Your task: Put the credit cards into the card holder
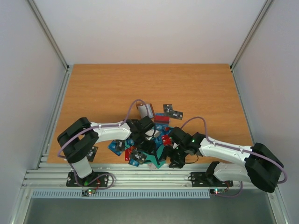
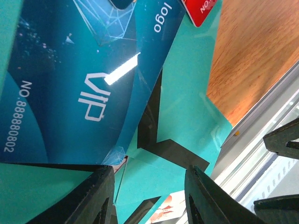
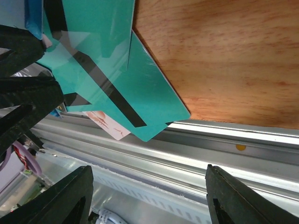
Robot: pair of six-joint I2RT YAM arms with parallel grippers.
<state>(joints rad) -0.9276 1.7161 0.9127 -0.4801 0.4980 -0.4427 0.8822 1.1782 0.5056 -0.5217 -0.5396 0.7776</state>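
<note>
Your left gripper [image 2: 149,205] hangs half open over the credit cards [image 1: 115,146] and your right gripper [image 3: 154,200] stands wider over the metal rail [image 3: 224,154]; neither of the two holds anything. On the one wooden table [image 1: 196,88] the cards lie in a single heap at the near edge, too overlapped to count, though you can pick out one blue VIP card [image 2: 79,84], two black cards [image 1: 176,113] just behind the heap and one white card [image 3: 105,122] under the teal cards [image 3: 140,84]. The two arms [image 1: 107,130] hide the heap's middle, and the card holder cannot be made out for certain.
</note>
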